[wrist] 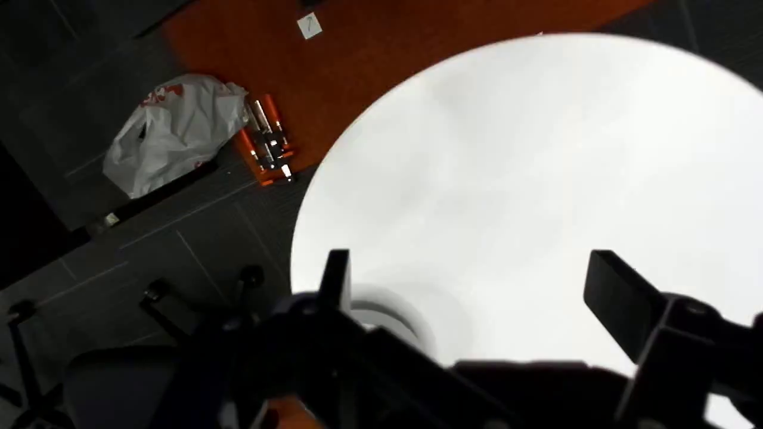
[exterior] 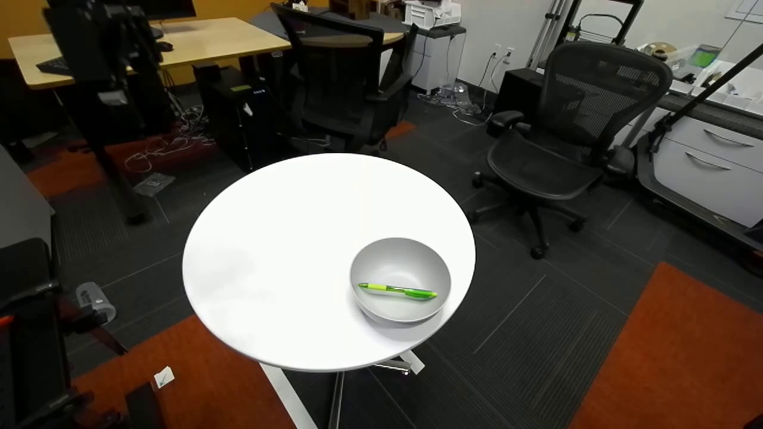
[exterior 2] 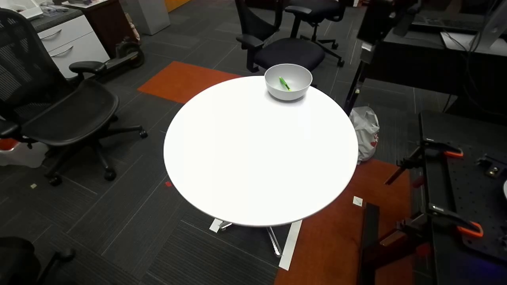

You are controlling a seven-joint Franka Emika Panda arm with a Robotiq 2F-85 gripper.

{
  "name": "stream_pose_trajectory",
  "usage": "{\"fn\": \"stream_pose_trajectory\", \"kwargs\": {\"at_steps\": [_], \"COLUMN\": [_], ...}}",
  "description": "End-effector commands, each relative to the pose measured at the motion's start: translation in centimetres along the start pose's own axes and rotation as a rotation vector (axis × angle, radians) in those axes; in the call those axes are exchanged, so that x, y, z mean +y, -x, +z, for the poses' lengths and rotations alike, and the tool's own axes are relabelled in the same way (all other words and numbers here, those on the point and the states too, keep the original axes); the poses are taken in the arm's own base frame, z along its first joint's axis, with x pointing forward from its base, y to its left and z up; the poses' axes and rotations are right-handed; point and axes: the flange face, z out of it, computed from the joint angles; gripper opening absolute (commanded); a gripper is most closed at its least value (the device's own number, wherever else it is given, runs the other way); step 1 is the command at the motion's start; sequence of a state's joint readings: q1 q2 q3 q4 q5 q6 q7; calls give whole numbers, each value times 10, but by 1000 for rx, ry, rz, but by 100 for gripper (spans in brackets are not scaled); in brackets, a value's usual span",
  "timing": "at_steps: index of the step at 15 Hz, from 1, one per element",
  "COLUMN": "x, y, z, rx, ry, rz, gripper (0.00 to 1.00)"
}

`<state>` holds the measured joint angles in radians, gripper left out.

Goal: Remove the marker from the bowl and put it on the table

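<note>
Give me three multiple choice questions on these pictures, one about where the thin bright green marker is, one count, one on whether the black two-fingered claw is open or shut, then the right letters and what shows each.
1. Where is the thin, bright green marker?
A on the dark carpet
B in the round grey bowl
C on a black mesh chair

2. How many bowls stand on the round white pedestal table?
A one
B two
C three

3. What state is the black two-fingered claw in?
A shut on the marker
B shut on nothing
C open

1 B: both exterior views show it lying inside the bowl.
2 A: both exterior views show a single bowl on the table.
3 C: in the wrist view its fingers stand wide apart, part of the table showing between them.
</note>
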<state>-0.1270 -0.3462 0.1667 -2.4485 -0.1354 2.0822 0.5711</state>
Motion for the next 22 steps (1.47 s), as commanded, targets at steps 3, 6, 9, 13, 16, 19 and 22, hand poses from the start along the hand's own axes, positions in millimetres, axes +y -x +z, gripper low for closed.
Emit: {"fn": "stream_pose_trajectory", "kwargs": {"at_steps": [3, 6, 9, 13, 16, 19, 22], "x": [21, 34, 46, 61, 66, 65, 63], "y": [-81, -119, -150, -180, -175, -177, -177], "z": [37, 48, 57, 66, 70, 70, 69], "rx": [27, 41, 47, 52, 41, 42, 43], "ry": [54, 47, 22, 7, 22, 21, 20], "rz": [159, 234, 299, 368, 338, 338, 336], "gripper": [100, 100, 100, 100, 100, 100, 100]}}
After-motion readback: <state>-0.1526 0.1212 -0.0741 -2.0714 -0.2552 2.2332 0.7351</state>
